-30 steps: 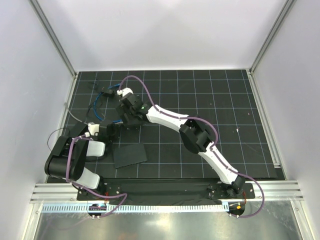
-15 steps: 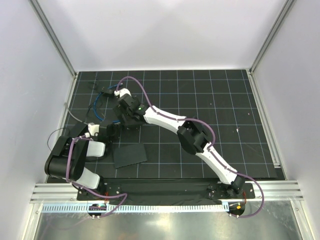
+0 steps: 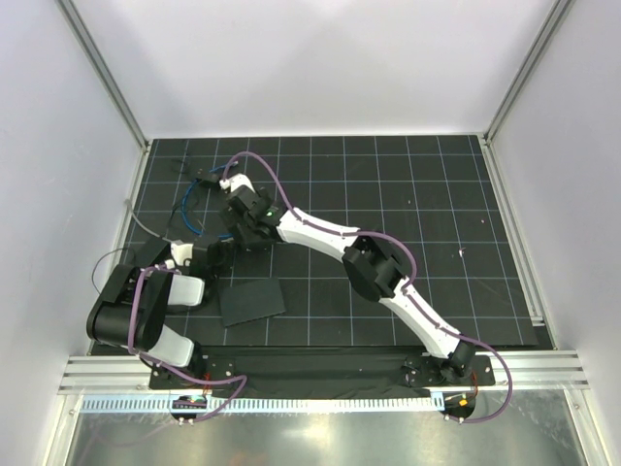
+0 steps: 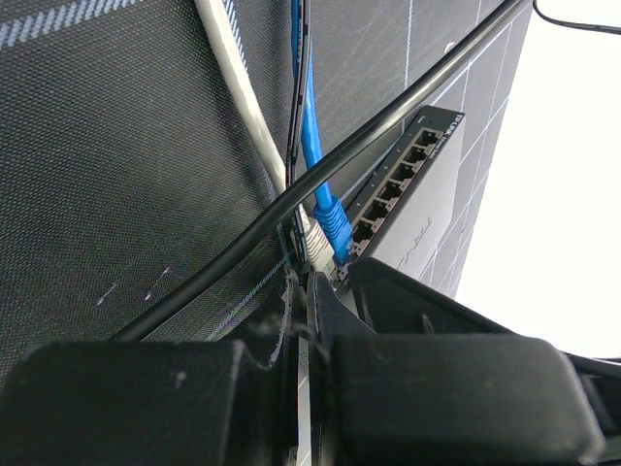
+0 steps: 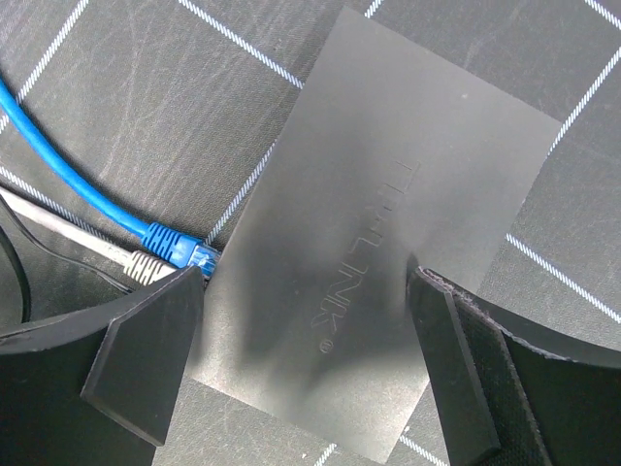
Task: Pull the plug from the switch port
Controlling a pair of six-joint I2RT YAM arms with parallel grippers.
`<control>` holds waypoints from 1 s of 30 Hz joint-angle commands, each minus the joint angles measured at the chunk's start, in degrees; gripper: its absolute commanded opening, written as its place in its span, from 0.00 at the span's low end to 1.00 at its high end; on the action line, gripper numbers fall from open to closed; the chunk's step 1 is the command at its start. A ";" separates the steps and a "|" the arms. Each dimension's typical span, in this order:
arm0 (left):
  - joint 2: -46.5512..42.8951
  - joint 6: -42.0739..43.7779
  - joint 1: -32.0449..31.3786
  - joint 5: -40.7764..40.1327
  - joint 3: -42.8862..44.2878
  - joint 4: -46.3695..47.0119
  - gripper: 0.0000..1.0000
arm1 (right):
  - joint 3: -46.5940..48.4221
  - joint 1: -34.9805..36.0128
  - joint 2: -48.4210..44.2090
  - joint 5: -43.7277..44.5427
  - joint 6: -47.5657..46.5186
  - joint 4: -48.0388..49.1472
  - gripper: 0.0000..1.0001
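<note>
Drifting slightly leftward over the gridded mat (image 5: 146, 78) since a second ago, the right gripper (image 5: 306, 291) now hangs above the switch (image 5: 388, 223), a flat matte-black box with faint embossed lettering. Its blunt black fingers (image 5: 146, 340) are spread wide, one on either side of the box, which looks like lining up to steady it, with no pull begun. The plug (image 5: 189, 250), a pale clear tip under a ribbed blue boot on glossy cable, remains seated in the switch port (image 4: 361, 233) beside the grey cable (image 5: 68, 225). The left gripper (image 4: 309, 291) is pressed together just short of both.
</note>
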 commanded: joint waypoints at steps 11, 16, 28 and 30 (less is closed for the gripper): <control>-0.49 1.57 -0.20 -2.90 -1.67 -6.59 0.00 | 2.28 0.19 4.29 5.22 -7.68 -9.90 0.95; -2.95 2.71 0.59 -4.92 -1.94 -9.06 0.00 | 0.45 -0.16 3.77 6.01 -9.00 -9.55 0.95; -4.28 5.26 3.75 -5.89 -1.32 -11.79 0.00 | -2.72 -1.74 3.85 3.82 -10.68 -7.71 0.95; -2.44 4.56 3.75 -5.71 -1.76 -9.25 0.00 | -3.42 -1.74 3.85 3.12 -12.43 -7.36 0.95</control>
